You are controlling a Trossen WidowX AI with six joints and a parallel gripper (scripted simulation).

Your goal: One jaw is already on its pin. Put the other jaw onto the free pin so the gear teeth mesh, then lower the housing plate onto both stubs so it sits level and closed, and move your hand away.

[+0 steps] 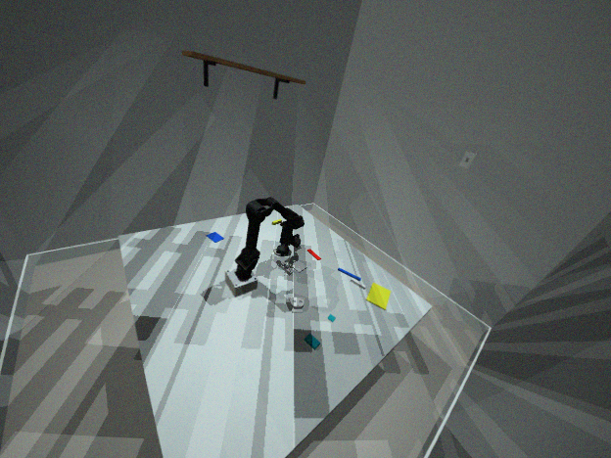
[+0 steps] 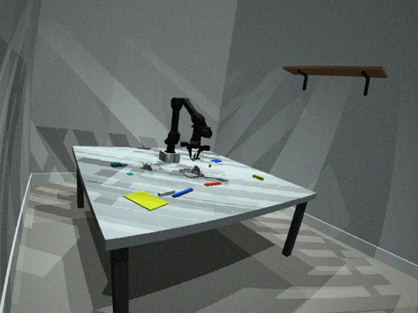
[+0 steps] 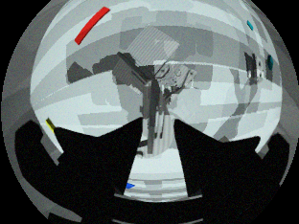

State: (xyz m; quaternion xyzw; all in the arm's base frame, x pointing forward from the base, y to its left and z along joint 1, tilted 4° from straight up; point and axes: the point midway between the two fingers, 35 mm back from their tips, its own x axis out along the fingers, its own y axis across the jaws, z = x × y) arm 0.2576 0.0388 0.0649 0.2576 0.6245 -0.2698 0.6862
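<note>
In the exterior view, one black pincer (image 1: 282, 251) (image 2: 193, 158) (image 3: 159, 122), partly open, grips one slim grey ribbed piece (image 3: 152, 112) beyond one grey metal jaw assembly (image 2: 193, 172) (image 3: 179, 76). Two teal blocks (image 1: 312, 341) (image 2: 116, 164) lie left; one red bar (image 1: 314, 254) (image 2: 212, 184) (image 3: 91, 26), one blue bar (image 1: 349, 274) (image 2: 182, 192) and one yellow square sheet (image 1: 379, 296) (image 2: 145, 200) lie nearer.

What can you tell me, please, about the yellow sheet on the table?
The yellow sheet is a flat, plain, four-sided piece, evenly bright yellow, very thin, and perhaps paper or card. It lies flat on the table, turned at an angle, with no visible folds or marks. A blue stick and a grey stick lie nearby, and nothing rests on it.
</note>
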